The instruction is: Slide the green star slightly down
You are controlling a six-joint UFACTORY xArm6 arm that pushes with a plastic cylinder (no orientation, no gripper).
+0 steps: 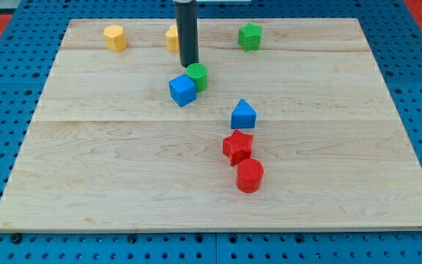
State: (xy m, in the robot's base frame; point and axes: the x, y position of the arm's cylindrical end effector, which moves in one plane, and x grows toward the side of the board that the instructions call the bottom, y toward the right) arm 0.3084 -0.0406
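Observation:
The green star (250, 36) sits near the board's top edge, right of centre. My tip (189, 65) is the lower end of a dark rod that comes down from the view's top. It is well to the left of the star and a little below it. The tip stands just above a green cylinder (198, 75) and a blue cube (182, 89), close to both.
A yellow block (115, 37) lies at the top left. Another yellow block (171, 39) is partly hidden behind the rod. A blue block with a peaked top (243, 114), a red star (237, 146) and a red cylinder (250, 175) lie right of centre. The wooden board (86, 169) rests on blue pegboard.

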